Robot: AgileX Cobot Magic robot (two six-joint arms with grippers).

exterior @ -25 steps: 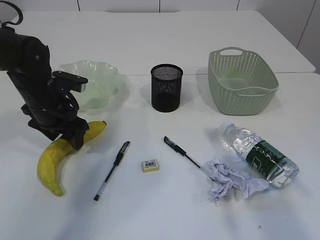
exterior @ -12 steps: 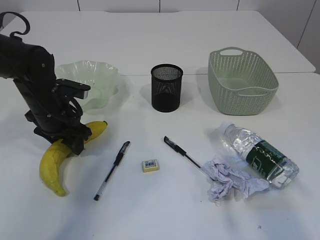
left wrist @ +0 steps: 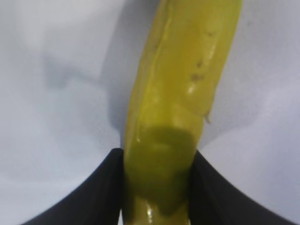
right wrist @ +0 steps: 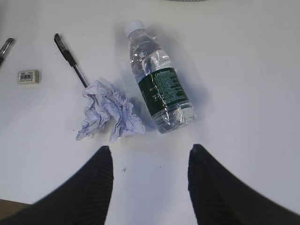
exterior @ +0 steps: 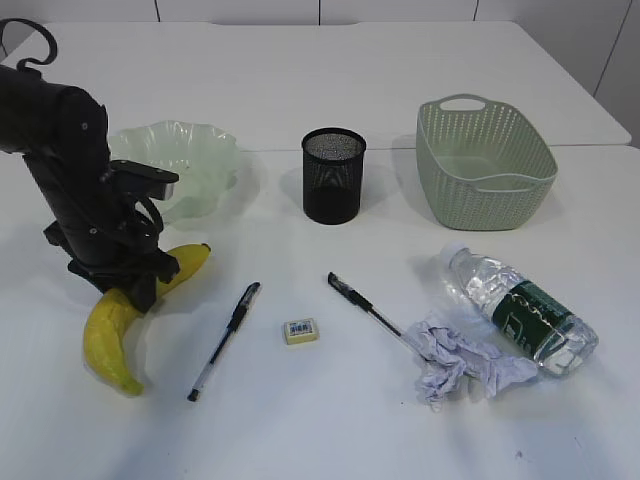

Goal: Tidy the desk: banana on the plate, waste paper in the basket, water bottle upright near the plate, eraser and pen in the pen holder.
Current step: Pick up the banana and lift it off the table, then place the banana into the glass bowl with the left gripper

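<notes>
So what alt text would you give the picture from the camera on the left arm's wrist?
Close-up of a yellow banana lying on a white desk, with the left gripper's two black fingers pressed against its sides. Small brown flecks mark the peel.

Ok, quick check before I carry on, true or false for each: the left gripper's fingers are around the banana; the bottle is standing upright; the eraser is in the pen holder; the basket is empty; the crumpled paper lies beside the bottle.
1. The left gripper has its fingers on both sides of the banana. True.
2. The water bottle stands upright. False: it lies on its side on the desk.
3. The eraser is in the pen holder. False: it lies on the desk between the two pens.
4. The basket holds nothing. True.
5. The waste paper lies right beside the bottle. True.
</notes>
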